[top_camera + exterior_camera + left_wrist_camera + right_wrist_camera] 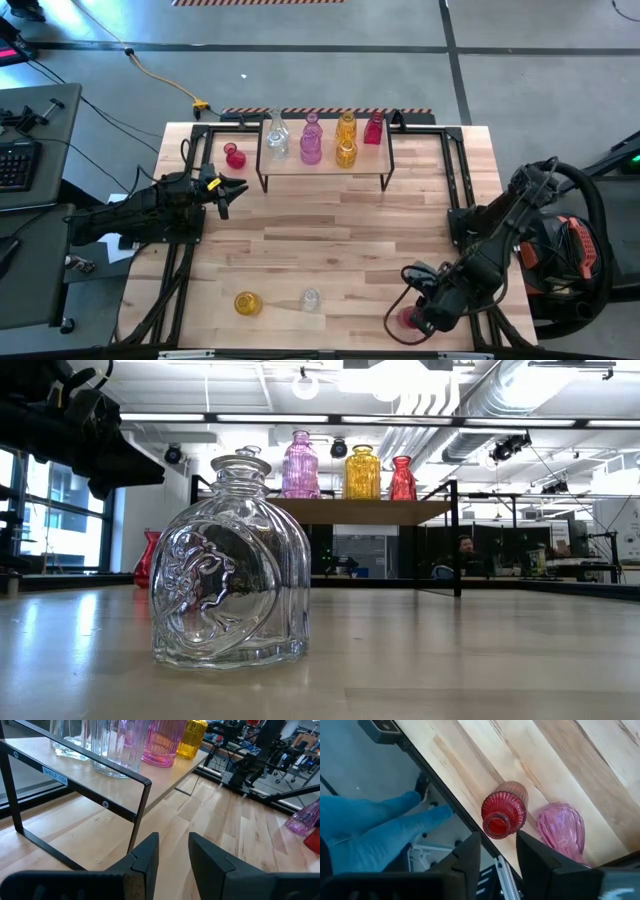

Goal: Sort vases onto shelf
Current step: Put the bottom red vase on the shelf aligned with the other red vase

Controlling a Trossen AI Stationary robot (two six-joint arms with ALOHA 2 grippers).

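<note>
The right claw (496, 852) is being held parted over a red vase (503, 815) standing at the tabletop's (330, 250) near edge, nothing grasped. The left claw (172, 851) is being held parted and empty beside the shelf (325, 166), where vases are standing.

Shelf (325, 165): light wood top, black wire legs. On it: clear vase (277, 140), pink-purple vase (311, 146), amber-yellow vase (346, 140), red vase (374, 130). Ribbed red vase (503, 815) and pink vase (561, 829) on pale wood-grain tabletop (560, 760).
</note>
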